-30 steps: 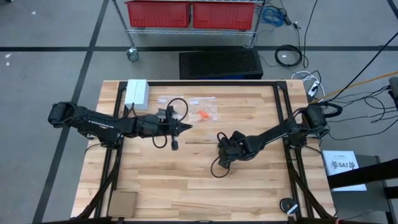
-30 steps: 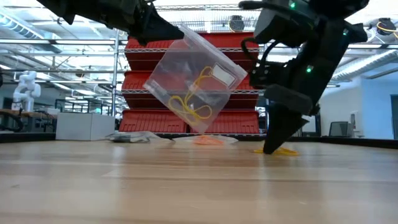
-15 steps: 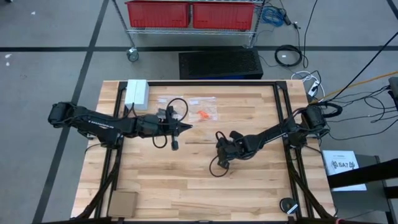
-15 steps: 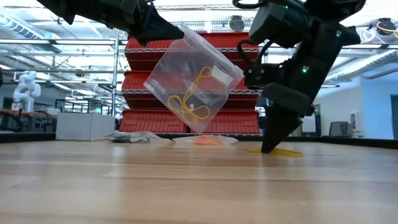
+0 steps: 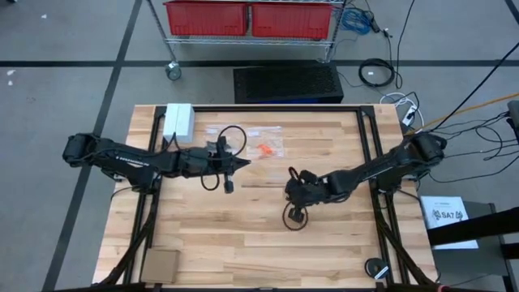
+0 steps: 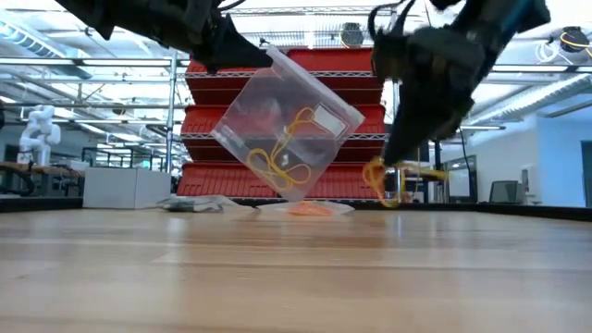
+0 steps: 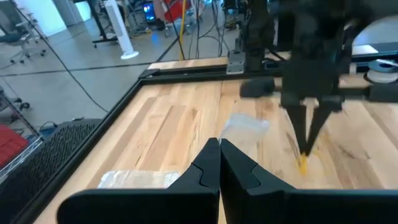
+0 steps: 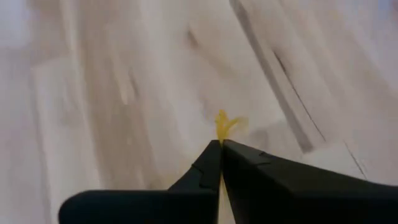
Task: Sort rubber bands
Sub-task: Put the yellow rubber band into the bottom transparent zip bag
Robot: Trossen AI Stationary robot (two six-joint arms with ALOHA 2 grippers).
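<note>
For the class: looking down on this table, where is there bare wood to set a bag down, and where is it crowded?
Free: the near half of the table, below both arms, bordered by the cardboard piece at its left corner. Crowded: the far strip, with the white box, flat bags and orange bands, and the middle, where the left gripper and right gripper meet.

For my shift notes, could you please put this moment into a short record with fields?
left end effector: shut on the clear zip bag, held up off the table
bag contents: yellow rubber bands
right end effector: shut on a yellow rubber band, lifted above the wood
on table: orange rubber bands, far side
</note>
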